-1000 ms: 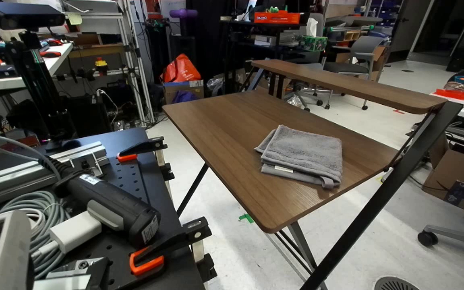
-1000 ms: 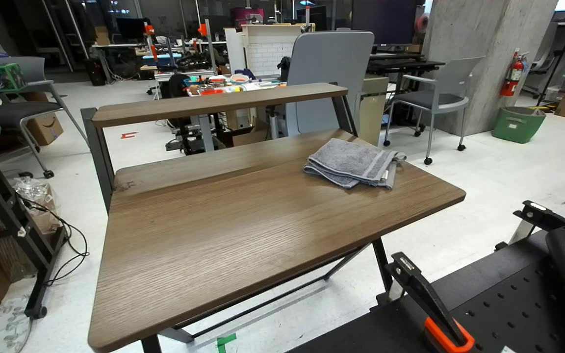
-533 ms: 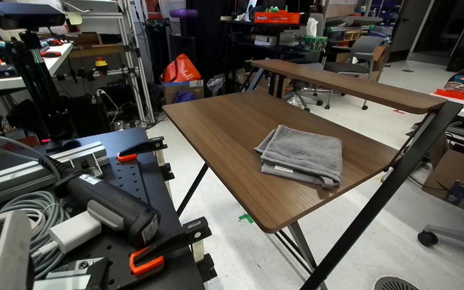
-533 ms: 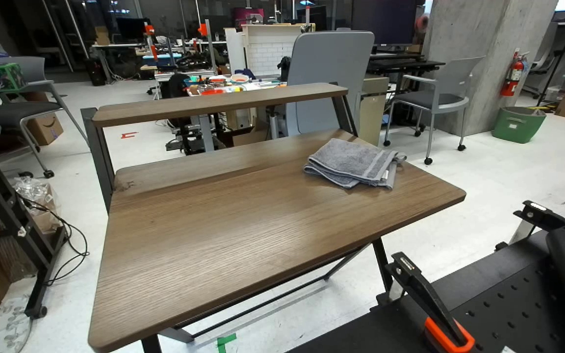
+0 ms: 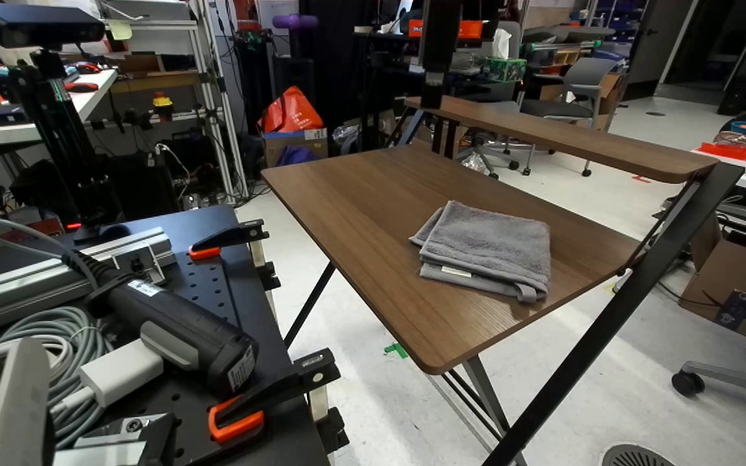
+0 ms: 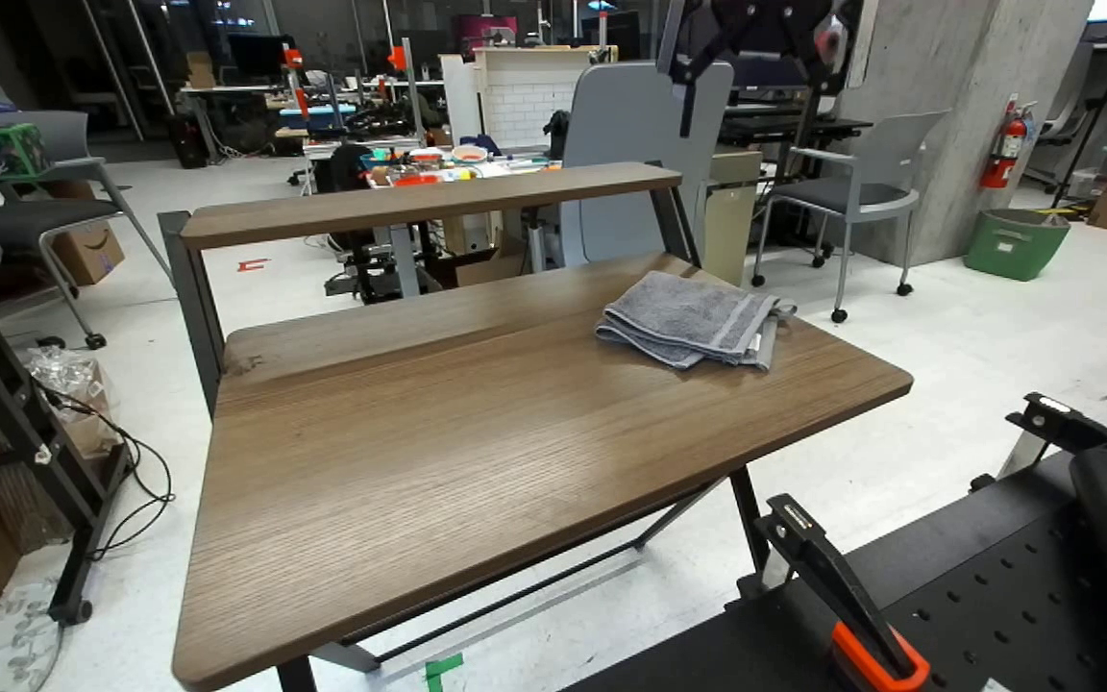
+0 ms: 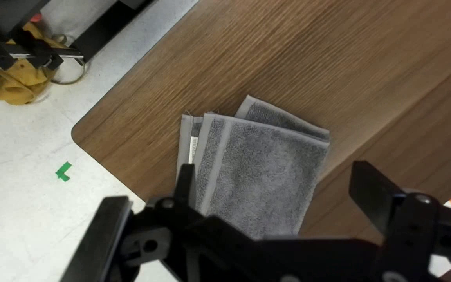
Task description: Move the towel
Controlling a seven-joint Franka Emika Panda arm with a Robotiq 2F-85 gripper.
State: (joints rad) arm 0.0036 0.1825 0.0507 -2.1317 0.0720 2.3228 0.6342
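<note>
My end effector [image 7: 274,176] hung released, spread wide and holding nothing; both exterior views showed clear air between it and the towel [image 6: 688,317], from which it stood towards 12 o'clock; the towel lay folded on the table [image 6: 400,481], at about 2 o'clock from the table's middle in an exterior view; in the wrist view it reached from the centre down towards 6 o'clock, untouched, its lower edge out of sight. I judged the task barely begun, at its approach; none of the moving itself was done; lowering, closing on the towel, lifting, carrying and setting down were all left; where the towel should end up, I could not tell.
</note>
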